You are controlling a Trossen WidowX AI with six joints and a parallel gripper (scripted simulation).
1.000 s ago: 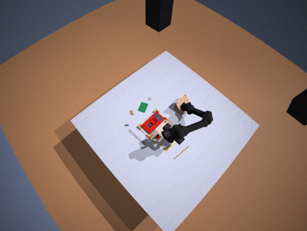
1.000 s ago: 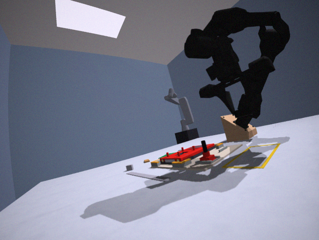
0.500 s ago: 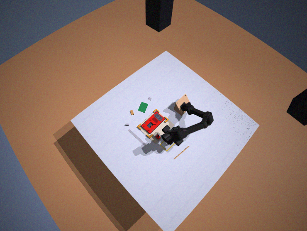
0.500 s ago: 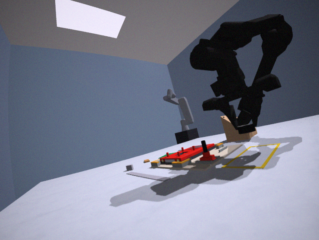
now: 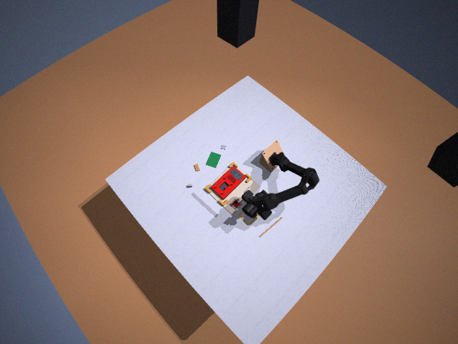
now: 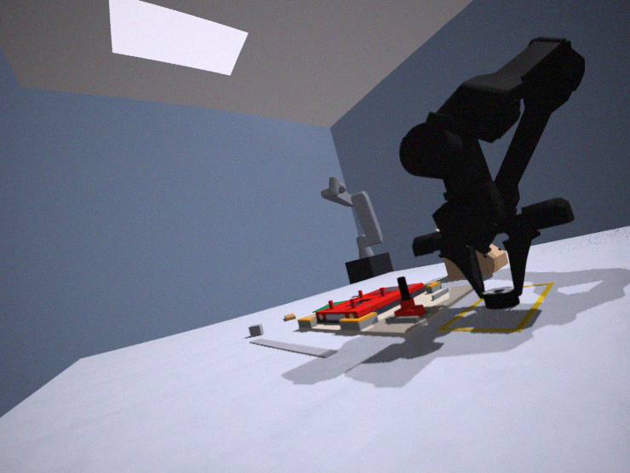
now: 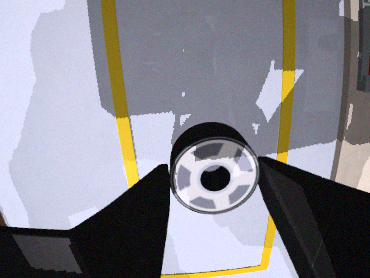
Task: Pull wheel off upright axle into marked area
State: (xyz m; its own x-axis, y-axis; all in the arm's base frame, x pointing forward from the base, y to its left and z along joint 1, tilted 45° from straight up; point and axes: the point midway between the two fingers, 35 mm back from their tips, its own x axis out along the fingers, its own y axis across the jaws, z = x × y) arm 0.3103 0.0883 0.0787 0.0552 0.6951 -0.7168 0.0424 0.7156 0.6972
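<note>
My gripper (image 6: 501, 295) (image 7: 212, 169) points down and is shut on the black wheel (image 6: 501, 301) (image 7: 233, 186) with its pale spoked face up. The wheel is off the axle and hangs low over the yellow-outlined marked area (image 6: 535, 307) (image 7: 288, 30) (image 5: 249, 224). In the wrist view it lies inside the outline, towards the near end. I cannot tell whether its underside touches the table. The bare black upright axle (image 6: 403, 287) stands on its red base (image 6: 409, 309) (image 5: 234, 203), left of the gripper in the exterior view. The arm hides part of the marked area in the top view.
A red panel (image 5: 218, 189) (image 6: 356, 304) with orange corner pieces lies on the beige board beside the marked area. A thin wooden stick (image 5: 270, 227) lies on its other side. A grey strip (image 6: 292, 347), a small grey block (image 6: 255, 330) and a green sheet (image 5: 213, 159) lie beyond.
</note>
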